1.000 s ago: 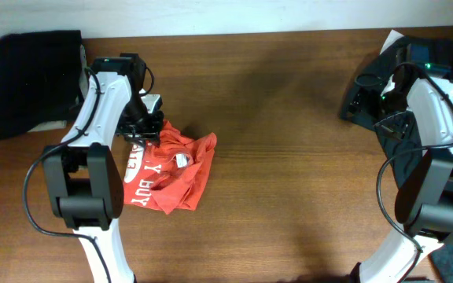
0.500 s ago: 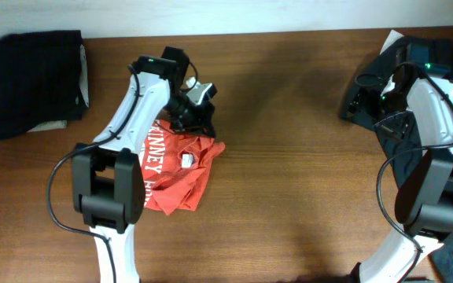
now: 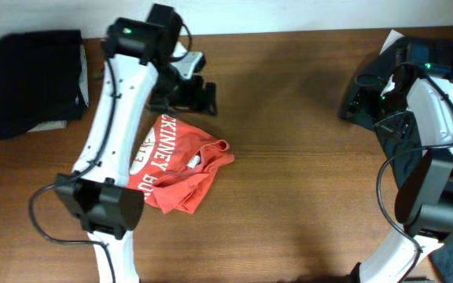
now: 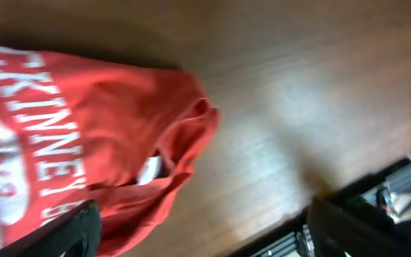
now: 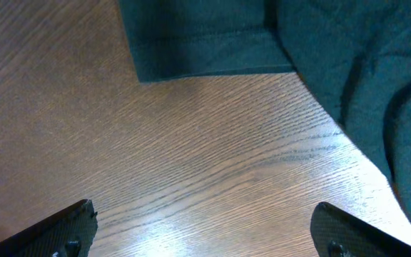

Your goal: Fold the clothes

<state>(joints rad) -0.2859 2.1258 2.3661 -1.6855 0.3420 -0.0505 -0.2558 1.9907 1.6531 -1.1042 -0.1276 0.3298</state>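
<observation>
The clothes are one red-orange T-shirt (image 3: 175, 163) lying crumpled on the wooden table (image 3: 289, 173), white block lettering facing up along its left side. In the left wrist view the T-shirt (image 4: 98, 135) fills the left half, its white letters and a small neck label showing. My left gripper (image 3: 199, 96) hangs above the table just beyond the shirt's far edge. It is open, and in the left wrist view nothing lies between the left gripper's (image 4: 205, 235) dark fingers. At the far right my right gripper (image 5: 205, 232) stands open over bare wood beside a dark garment.
A folded black garment (image 3: 34, 79) lies at the back left corner. A dark teal-black garment (image 3: 384, 110) lies at the right edge under the right arm, and in the right wrist view its hem (image 5: 212, 43) crosses the top. The table's back edge runs just behind the left gripper.
My left gripper carried the shirt's top edge to the right, then opened, let it go and rose toward the far edge. The shirt now lies more spread out. The right arm has not moved.
</observation>
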